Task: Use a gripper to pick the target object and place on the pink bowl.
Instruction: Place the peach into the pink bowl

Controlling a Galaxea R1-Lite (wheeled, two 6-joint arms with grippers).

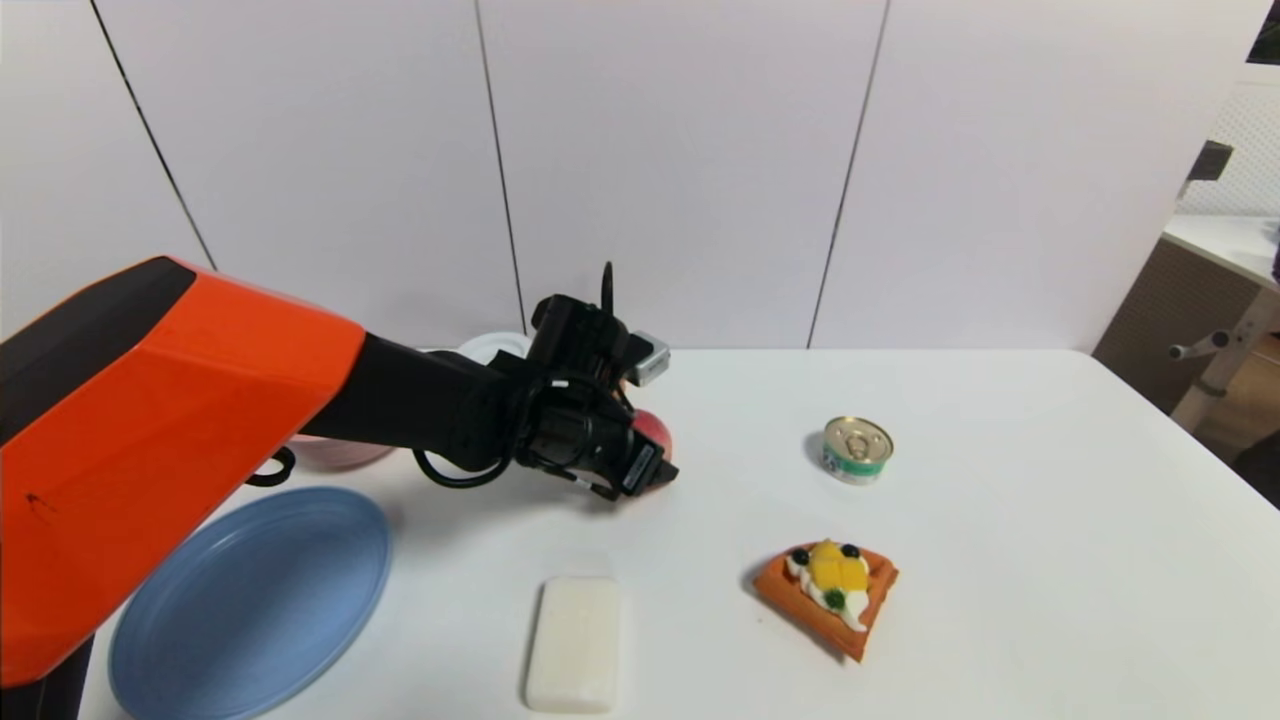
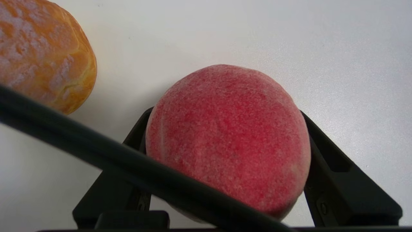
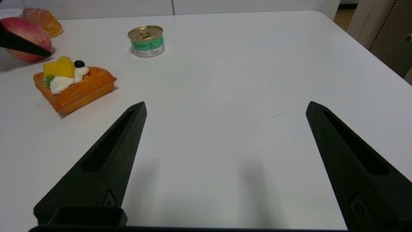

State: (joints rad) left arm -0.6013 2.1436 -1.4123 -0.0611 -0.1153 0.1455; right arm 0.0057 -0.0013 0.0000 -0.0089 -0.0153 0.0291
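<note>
Gripping peach [image 2: 228, 138] on table [image 1: 1000, 560], L gripper [image 2: 225, 161] fingers clamped each side; R gripper [image 3: 225, 109] wide apart.

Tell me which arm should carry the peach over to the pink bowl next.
Left. Its pincer already straddles the peach, and the pink bowl sits on that side. The right pincer hangs open over bare table, farther away.

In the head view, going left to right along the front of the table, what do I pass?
Blue plate → white soap bar → waffle with fruit topping.
</note>
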